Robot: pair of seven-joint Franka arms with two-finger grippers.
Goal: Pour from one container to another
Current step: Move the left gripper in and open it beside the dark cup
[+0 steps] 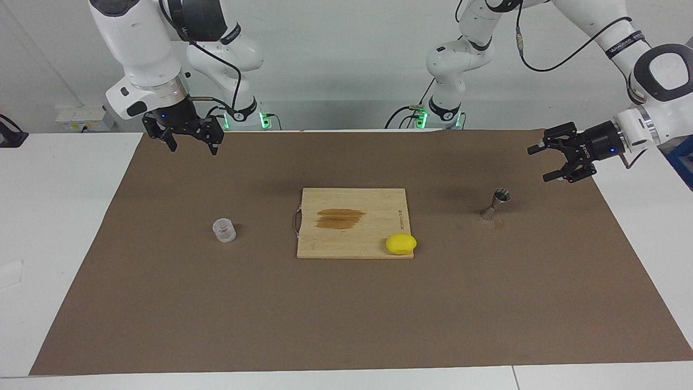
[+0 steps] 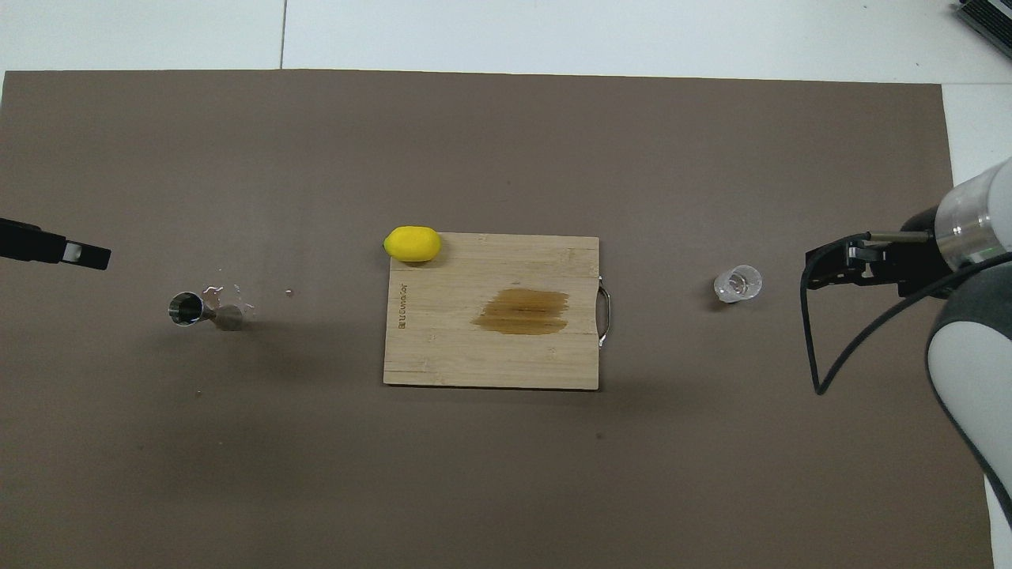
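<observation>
cup: clear cup (image 1: pixel 224 229) standing upright on table (image 1: pixel 162 303), 9 o'clock of board (image 1: pixel 352 223)
jigger: jigger (image 1: pixel 495 203) standing at 3 o'clock, droplets (image 2: pixel 229 291) beside it
hands: right hand (image 1: pixel 187 142) and left hand (image 1: pixel 563 157) hanging open, empty
progress: pour not done yet, left hand setting out for the jigger

A cutting board (image 1: pixel 352 222) lies at the middle of a mat (image 1: pixel 346 314) that covers the table (image 1: pixel 54 216). A lemon (image 1: pixel 401 244) rests on the board's corner farthest from the robots, toward the left arm's end. A jigger (image 1: pixel 495 203) stands upright on the mat toward the left arm's end, well apart from the board, with droplets (image 2: pixel 229 291) on the mat just beside it. A clear cup (image 1: pixel 224 230) stands upright toward the right arm's end.
</observation>
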